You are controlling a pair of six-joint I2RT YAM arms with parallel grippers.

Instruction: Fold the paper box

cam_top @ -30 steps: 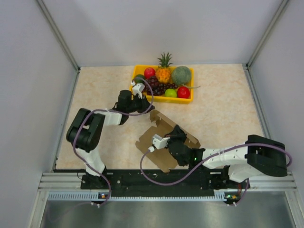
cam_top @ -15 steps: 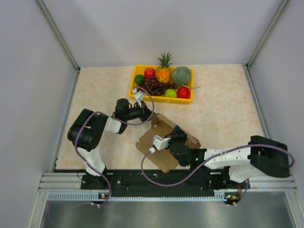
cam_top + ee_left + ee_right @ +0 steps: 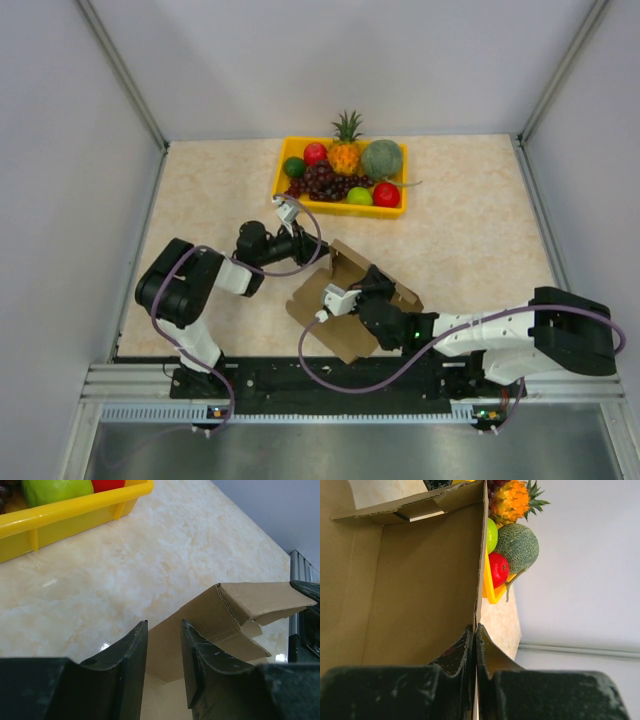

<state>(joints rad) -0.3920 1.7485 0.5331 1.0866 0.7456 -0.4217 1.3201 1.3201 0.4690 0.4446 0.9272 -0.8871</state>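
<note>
Between the right jaws, one raised wall of the paper box [image 3: 420, 580] is pinched firm; just ahead of the slightly spread left jaws rises another flap, best caught squarely, folded slowly.

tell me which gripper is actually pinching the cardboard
The right gripper: its jaws are shut on the edge of a raised panel of the paper box. The left gripper is open, jaws apart with nothing clamped.
</note>
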